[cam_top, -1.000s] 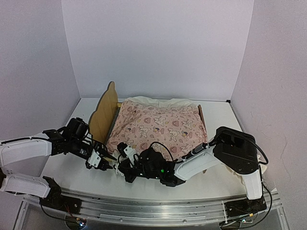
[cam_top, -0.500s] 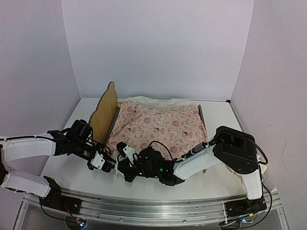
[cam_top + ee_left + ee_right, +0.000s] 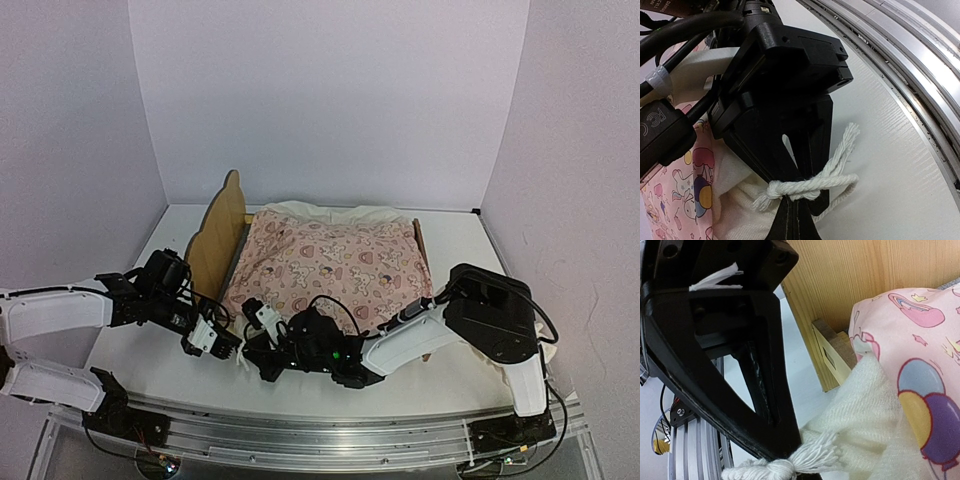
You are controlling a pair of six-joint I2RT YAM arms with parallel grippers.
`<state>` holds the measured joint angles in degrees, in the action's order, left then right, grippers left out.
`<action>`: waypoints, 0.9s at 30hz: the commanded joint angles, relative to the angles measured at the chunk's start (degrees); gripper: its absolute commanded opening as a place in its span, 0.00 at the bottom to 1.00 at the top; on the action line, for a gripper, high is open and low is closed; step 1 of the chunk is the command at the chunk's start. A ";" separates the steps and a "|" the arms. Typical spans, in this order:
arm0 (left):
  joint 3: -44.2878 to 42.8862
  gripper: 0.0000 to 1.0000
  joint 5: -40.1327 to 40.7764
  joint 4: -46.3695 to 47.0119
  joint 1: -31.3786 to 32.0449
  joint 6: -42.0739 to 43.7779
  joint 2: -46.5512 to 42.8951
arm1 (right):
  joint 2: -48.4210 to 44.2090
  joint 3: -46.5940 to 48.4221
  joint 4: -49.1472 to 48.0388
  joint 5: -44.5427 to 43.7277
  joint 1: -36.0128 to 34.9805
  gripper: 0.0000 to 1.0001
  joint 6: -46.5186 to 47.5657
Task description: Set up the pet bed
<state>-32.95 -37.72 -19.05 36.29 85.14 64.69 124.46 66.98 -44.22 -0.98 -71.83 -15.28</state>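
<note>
Top view: the pet bed (image 3: 215, 235) stands on the tabletop (image 3: 150, 365) and holds a pink quilt (image 3: 335, 265) over a white blanket (image 3: 310, 209). The left tool (image 3: 228, 345) and right tool (image 3: 250, 347) meet just off its near-left corner.

Left wrist: the left tool is closed, its tips touching a knotted white tassel (image 3: 790, 190). The right tool is clamped on that knot.

Right wrist: the tassel hangs from the blanket, near the bed's wooden frame.

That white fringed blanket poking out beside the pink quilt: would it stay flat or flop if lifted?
Probably floppy: the white blanket bunches in soft folds. Likely light, as its weave looks loose. Its knotted tassel probably resists slipping from a pinch.
</note>
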 commanded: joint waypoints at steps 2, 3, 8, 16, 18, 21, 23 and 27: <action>-0.74 0.00 0.13 -1.06 0.53 -3.19 -2.15 | -2.83 -0.68 -0.01 1.16 -0.92 0.13 -1.59; -0.79 0.00 0.91 -1.22 0.53 -3.57 -2.24 | -4.12 -1.30 2.08 1.02 -0.93 0.18 -1.50; -0.41 0.00 2.45 -2.57 0.53 -4.19 -2.64 | -10.92 -2.07 14.92 -0.98 -1.12 0.32 -1.41; 0.12 0.00 2.85 -2.99 0.52 -4.63 -3.23 | -15.51 -3.43 20.34 -4.42 -1.41 0.47 -8.74; 0.08 0.00 2.98 -3.13 0.53 -4.74 -3.22 | -14.31 -1.48 19.38 -3.60 -1.38 0.49 -10.58; -0.01 0.00 3.09 -3.27 0.53 -4.72 -3.07 | -12.90 0.66 18.39 -3.15 -1.38 0.51 -13.96; -0.02 0.00 3.13 -3.29 0.53 -4.77 -3.07 | -11.91 0.95 16.74 -3.44 -1.37 0.51 -16.11; 0.07 0.00 3.21 -3.35 0.54 -4.67 -3.08 | -11.01 1.39 15.27 -3.00 -1.37 0.48 -16.98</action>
<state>-32.86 -34.50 -21.06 36.62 80.95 62.52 111.92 66.12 -26.03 -3.66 -73.03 -28.73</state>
